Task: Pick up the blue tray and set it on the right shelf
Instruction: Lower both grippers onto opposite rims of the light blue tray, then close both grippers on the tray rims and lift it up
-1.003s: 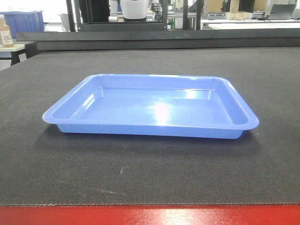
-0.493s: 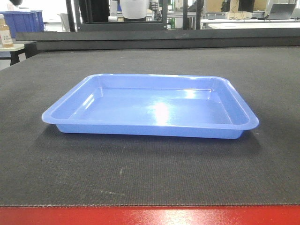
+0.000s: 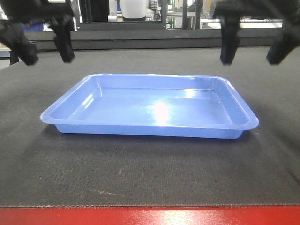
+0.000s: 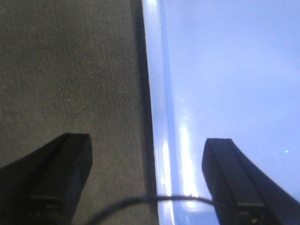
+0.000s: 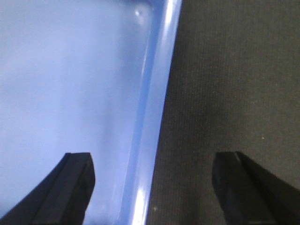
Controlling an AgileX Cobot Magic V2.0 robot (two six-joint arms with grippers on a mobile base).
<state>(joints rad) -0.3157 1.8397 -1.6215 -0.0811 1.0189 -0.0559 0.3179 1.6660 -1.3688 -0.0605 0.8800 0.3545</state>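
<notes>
Where the bench starts, nearest the viewer, a red edge strip (image 3: 150,216) runs the full width. Beyond it lies the dark grey mat (image 3: 150,173).

Blue tray (image 3: 150,110): flat on the mat, mid-bench, one long side toward the viewer. Contents: only glare from the lights on its glossy floor.

Left gripper (image 3: 41,47): hangs above the tray's left side, clear of it, jaws spread wide. The wrist view shows one finger over the mat and the other over the tray floor, with the left rim running between them.

Right gripper (image 3: 255,47): hangs above the tray's right side, jaws likewise spread wide. It straddles the right rim, one finger over the tray floor and one over the mat. Neither gripper touches the tray.

Far side: a dark raised ledge (image 3: 140,44) closes off the mat. Behind it stand a black frame (image 3: 98,11) and a white object (image 3: 133,5), too blurred to identify.
</notes>
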